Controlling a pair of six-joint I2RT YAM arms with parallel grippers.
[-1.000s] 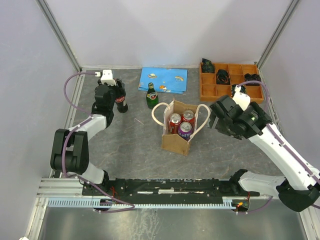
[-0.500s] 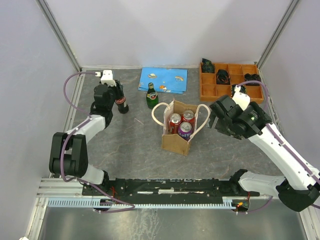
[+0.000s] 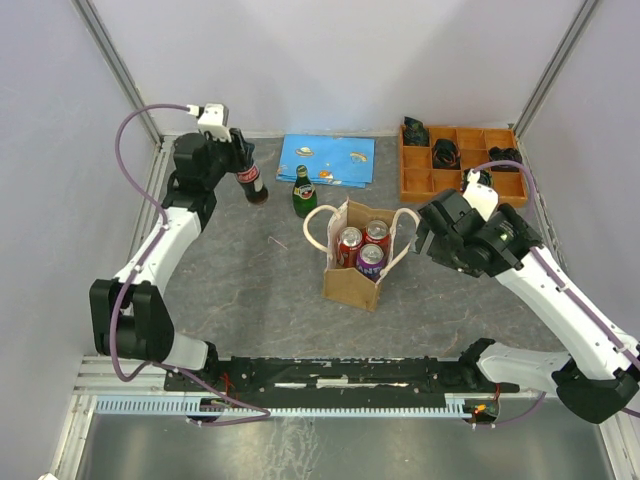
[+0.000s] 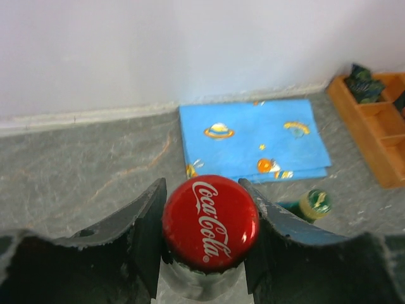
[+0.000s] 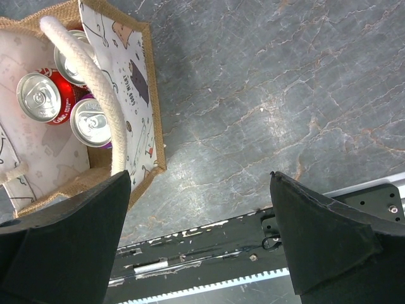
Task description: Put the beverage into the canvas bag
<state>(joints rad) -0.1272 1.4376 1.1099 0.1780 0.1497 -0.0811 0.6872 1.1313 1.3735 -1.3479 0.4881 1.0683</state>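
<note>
1. One grey table [image 3: 250,290], walled on the left, right and far sides, with a rail along the near edge.
2. One canvas bag [image 3: 352,282] stands upright mid-table, well apart from every edge. Its mouth is open and its two cream handles [image 3: 318,228] splay outward.
3. One orange tray [image 3: 418,183] sits in the far right corner, with small black items in several compartments.
4. One blue cloth [image 3: 327,160] lies flat at the far edge.
5. Two grippers: the left gripper [image 4: 205,218] is clamped on the cola bottle's neck at far left. The right gripper [image 5: 198,177] is spread wide just right of the bag.
6. Two bottles: the cola bottle [image 3: 252,184], tilted, and a green bottle [image 3: 303,192] standing between it and the bag.
7. Three cans [image 3: 362,245] stand upright inside the bag.
</note>
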